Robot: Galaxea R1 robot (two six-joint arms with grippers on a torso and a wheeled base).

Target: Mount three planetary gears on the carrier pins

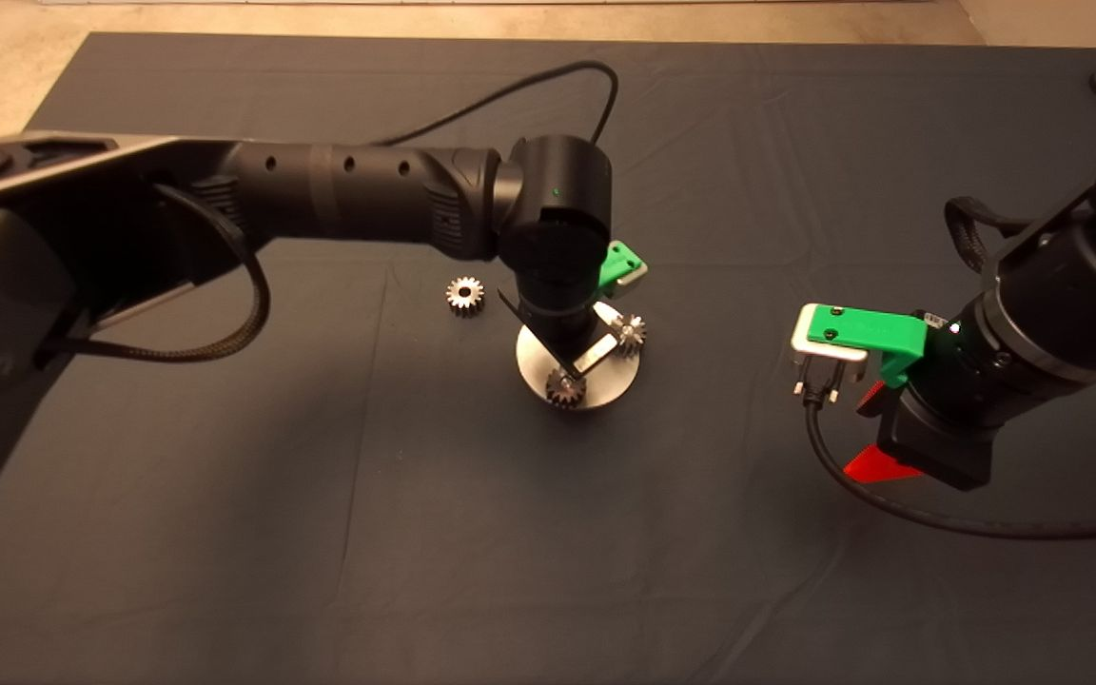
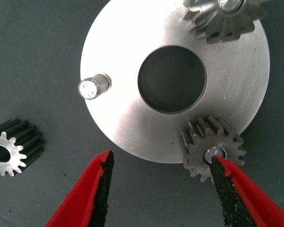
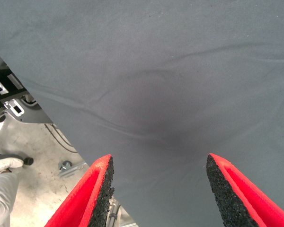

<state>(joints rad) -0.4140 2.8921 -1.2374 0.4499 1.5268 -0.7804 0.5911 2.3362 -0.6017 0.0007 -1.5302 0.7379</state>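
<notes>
Loose gear (image 2: 8, 152) lies on the mat beside my left gripper (image 2: 158, 189), whose fingers gape empty above the disc (image 2: 132, 113); bare pin (image 2: 93, 87) faces it. My right gripper (image 3: 158, 189) idles open, farther off.

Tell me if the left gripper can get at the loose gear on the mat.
Probably yes. The left gripper is open above the disc, and the loose gear lies beside it on the mat with nothing between them.

Two shiny toothed gears (image 2: 213, 152) (image 2: 225, 19) sat on pins at the rim of the round silver disc (image 2: 132, 123), near the mat's centre. The third pin (image 2: 93, 87) stood bare and upright, while the third gear (image 2: 12, 146) lay flat on the mat just beside the disc.
</notes>
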